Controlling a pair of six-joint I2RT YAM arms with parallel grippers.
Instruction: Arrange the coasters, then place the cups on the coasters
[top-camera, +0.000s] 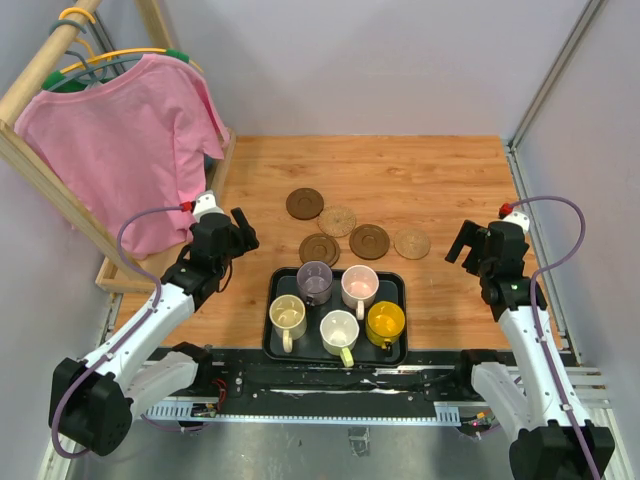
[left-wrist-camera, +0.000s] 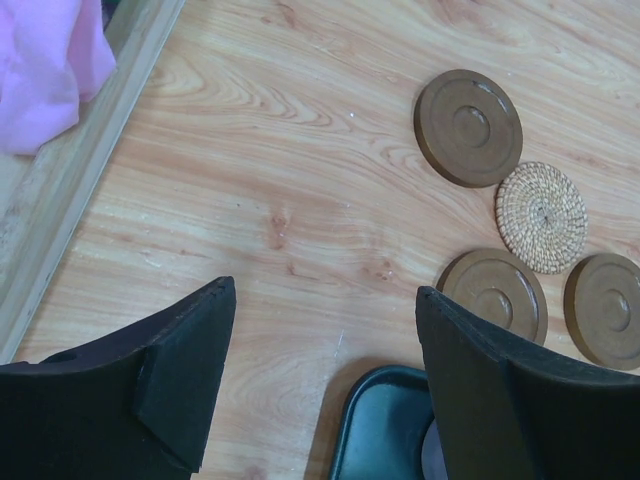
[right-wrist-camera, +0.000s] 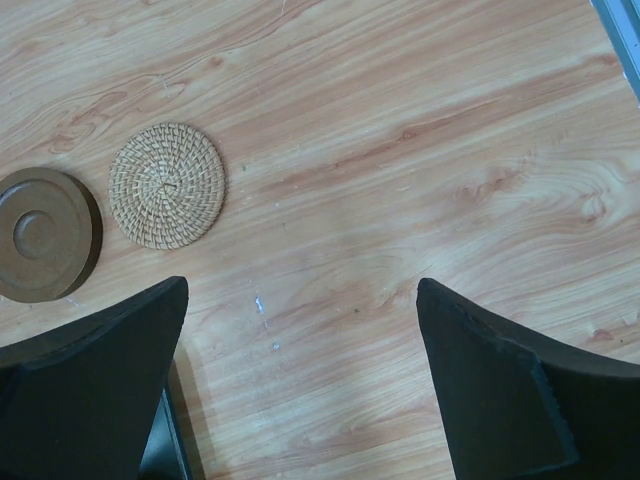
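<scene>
step in hand: arranging the coasters (top-camera: 369, 241), and from the layout it looks not yet begun. all five lie flat in a loose clump mid-table, just beyond the tray (top-camera: 312, 350). far-left dark coaster (top-camera: 305, 203) and left woven coaster (top-camera: 337, 221) are just beside each other, the rest strung out to the right woven coaster (top-camera: 411, 243). all five cups (top-camera: 339, 331) stand in the tray, none on a coaster.

tools: left gripper (top-camera: 242, 232) is spread and empty, hovering over bare wood left of the clump. right gripper (top-camera: 458, 243) is spread wide and empty, hovering right of it, with the right woven coaster just ahead in its wrist view.

next move, my read: space the discs into a row with room for a cup plus handle on each. the left arm takes the far-left dark one, the right arm the right woven one. the discs are thin and flat, so the fingers need to go right down to the wood and straddle an edge, or just push-slide them. the tight spacing risks nudging a neighbour.

surface: table (top-camera: 430, 180) is orange wood-grain laminate and looks smooth, so discs should slide easily. room: plain grey walls (top-camera: 350, 60). wooden rack (top-camera: 45, 65) on the left carries a pink shirt (top-camera: 120, 140) on hangers, close to the left arm's swing.
</scene>
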